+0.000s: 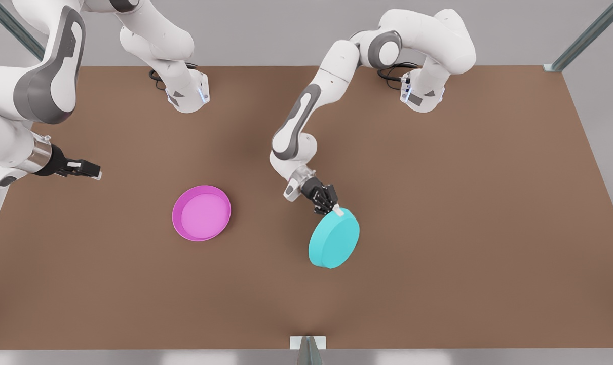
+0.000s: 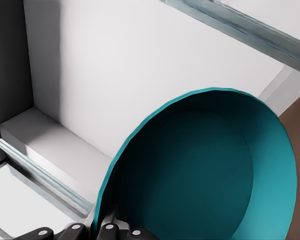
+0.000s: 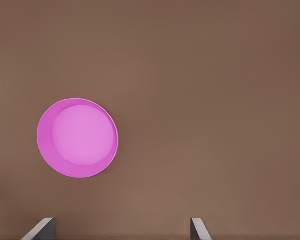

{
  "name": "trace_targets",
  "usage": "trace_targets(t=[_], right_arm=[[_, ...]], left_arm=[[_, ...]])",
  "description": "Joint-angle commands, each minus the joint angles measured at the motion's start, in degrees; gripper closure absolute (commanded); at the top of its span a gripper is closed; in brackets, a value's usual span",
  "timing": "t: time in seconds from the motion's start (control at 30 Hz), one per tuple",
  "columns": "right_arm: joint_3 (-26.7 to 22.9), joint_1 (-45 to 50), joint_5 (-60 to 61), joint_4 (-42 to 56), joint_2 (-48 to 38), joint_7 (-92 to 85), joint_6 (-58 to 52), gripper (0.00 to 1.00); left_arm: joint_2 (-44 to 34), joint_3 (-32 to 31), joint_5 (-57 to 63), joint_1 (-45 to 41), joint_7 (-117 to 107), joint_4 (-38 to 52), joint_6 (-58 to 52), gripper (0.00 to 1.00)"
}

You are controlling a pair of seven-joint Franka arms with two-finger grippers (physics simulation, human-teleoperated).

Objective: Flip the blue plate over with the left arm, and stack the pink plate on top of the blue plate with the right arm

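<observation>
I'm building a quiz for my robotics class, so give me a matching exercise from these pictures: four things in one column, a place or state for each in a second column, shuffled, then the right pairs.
Column one:
1. blue plate
2. pink plate
3. left gripper
4. right gripper

Column two:
A. lies flat on the table, open side up
B. shut on a plate's rim
C. open, waiting above the table at the front view's left
D. tilted up, its underside toward the front camera

Pairs: 1-D, 2-A, 3-B, 4-C
</observation>
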Motion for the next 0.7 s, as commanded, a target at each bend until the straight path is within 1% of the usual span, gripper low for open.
trace_targets(t=[0.0, 0.03, 0.07, 0.1, 0.17, 0.27, 0.33, 0.37, 0.43, 0.47, 0.5, 0.53, 0.57, 0.6, 0.63, 0.67], right_arm=[[0.01, 0.01, 0.1, 0.03, -0.06, 0.03, -0.08, 0.0], [0.01, 0.01, 0.1, 0.03, -0.06, 0.03, -0.08, 0.0], [0.01, 0.01, 0.1, 0.03, -0.06, 0.03, -0.08, 0.0], [0.01, 0.01, 0.1, 0.03, -0.06, 0.03, -0.08, 0.0], [0.01, -0.08, 0.1, 0.03, -0.06, 0.03, -0.08, 0.0], [0.01, -0.08, 0.19, 0.03, 0.03, 0.03, -0.16, 0.0], [0.01, -0.08, 0.19, 0.03, 0.2, 0.03, -0.16, 0.0], [0.01, -0.08, 0.19, 0.03, 0.2, 0.03, -0.08, 0.0], [0.01, -0.08, 0.19, 0.03, 0.2, 0.03, -0.08, 0.0], [0.01, -0.08, 0.19, 0.03, 0.29, 0.03, -0.08, 0.0], [0.01, -0.08, 0.19, 0.03, 0.29, 0.03, -0.08, 0.0], [0.01, -0.08, 0.19, 0.03, 0.29, 0.03, -0.08, 0.0], [0.01, -0.08, 0.19, 0.03, 0.29, 0.03, -0.08, 0.0], [0.01, -0.08, 0.19, 0.03, 0.38, 0.03, -0.08, 0.0], [-0.08, -0.08, 0.19, 0.03, 0.55, 0.03, -0.08, 0.0], [-0.08, -0.08, 0.19, 0.03, 0.82, 0.03, -0.08, 0.0]], left_arm=[[0.07, -1.0, 4.45, 0.32, -59.51, 0.02, -1.62, 0.79], [0.07, -1.7, 4.28, 0.32, -59.43, 0.02, -2.76, 0.69], [0.07, -1.79, 3.93, 0.32, -58.81, 0.02, -3.02, 0.2], [0.33, -1.96, 3.93, 0.32, -58.72, -0.07, -3.11, 0.12], [1.12, -2.23, 3.93, 0.23, -58.81, -0.07, -3.11, 0.11], [0.68, -8.38, 1.91, 0.23, -58.2, -0.07, -8.29, 0.12], [-0.98, -10.49, -3.97, -0.21, -50.74, 0.2, -11.72, 0.13], [-1.25, -10.84, -4.6, -0.38, -49.06, 0.29, -12.25, 0.13], [-4.93, -12.42, -13.9, -0.73, -35.28, 1.42, -17.34, 0.13], [-6.95, -12.6, -17.15, -0.82, -33.16, 2.74, -17.87, 0.13], [-7.58, -12.69, -23.3, -0.65, -28.51, 3.63, -17.61, 0.13], [-7.84, -12.25, -32.17, -0.12, -16.85, 3.71, -17.96, 0.15], [-8.99, -11.9, -38.69, -0.12, -1.09, 3.71, -23.49, 0.15], [-8.99, -11.9, -42.12, -0.12, 5.6, 3.8, -25.7, 0.15], [-8.81, -12.16, -47.04, -0.12, 9.47, 3.36, -25.35, 0.15], [-8.9, -12.51, -48.81, -0.12, 15.53, 2.84, -26.22, 0.15]])
